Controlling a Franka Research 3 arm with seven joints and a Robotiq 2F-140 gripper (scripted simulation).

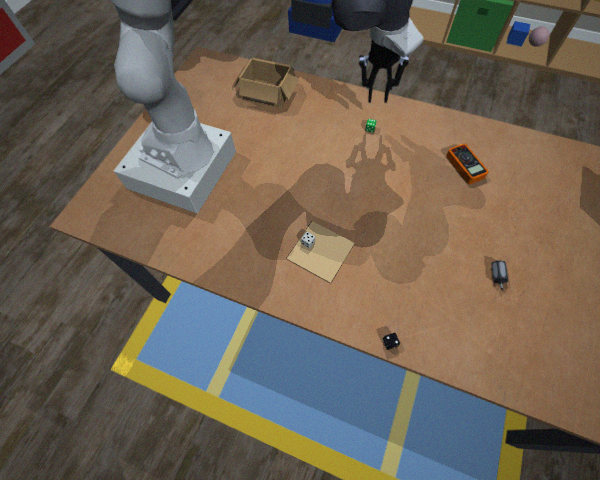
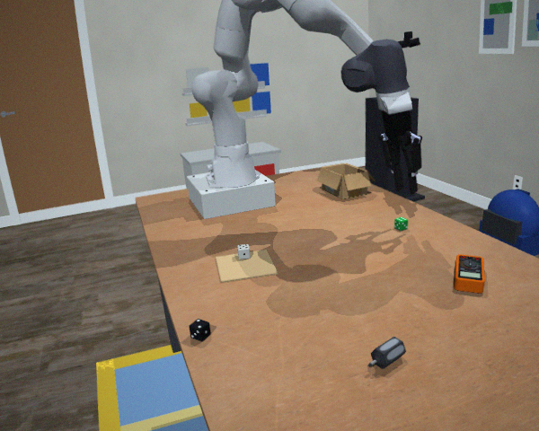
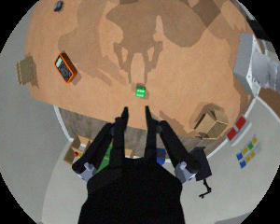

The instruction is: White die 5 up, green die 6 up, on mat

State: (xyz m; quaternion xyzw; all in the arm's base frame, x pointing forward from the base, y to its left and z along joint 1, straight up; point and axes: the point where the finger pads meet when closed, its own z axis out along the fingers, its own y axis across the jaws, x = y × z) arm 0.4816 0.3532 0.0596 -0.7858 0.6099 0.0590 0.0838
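Brown tabletop [image 1: 434,227] [image 2: 334,334] [image 3: 177,93] spreads around the tan mat [image 1: 327,260] [image 2: 246,268], my landmark. On it sits the white die [image 1: 307,239] [image 2: 243,251]; well apart from it lie the green die [image 1: 370,125] [image 2: 401,224] [image 3: 140,91] and black die [image 1: 390,341] [image 2: 199,329]. I hold my gripper [image 1: 378,100] [image 2: 411,195] [image 3: 136,111] partly spread, gripping nothing, well away from the mat.

a seemingly wooden table [image 1: 434,227] [image 2: 334,371] [image 3: 93,47] carries three dice.

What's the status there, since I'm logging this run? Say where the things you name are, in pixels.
Hand [image 1: 378,99] [image 2: 410,195] [image 3: 136,111] open, nothing held. Green die [image 1: 370,125] [image 2: 401,224] [image 3: 140,91] on tabletop, off mat [image 1: 327,260] [image 2: 242,271]. No obstruction seen between them.
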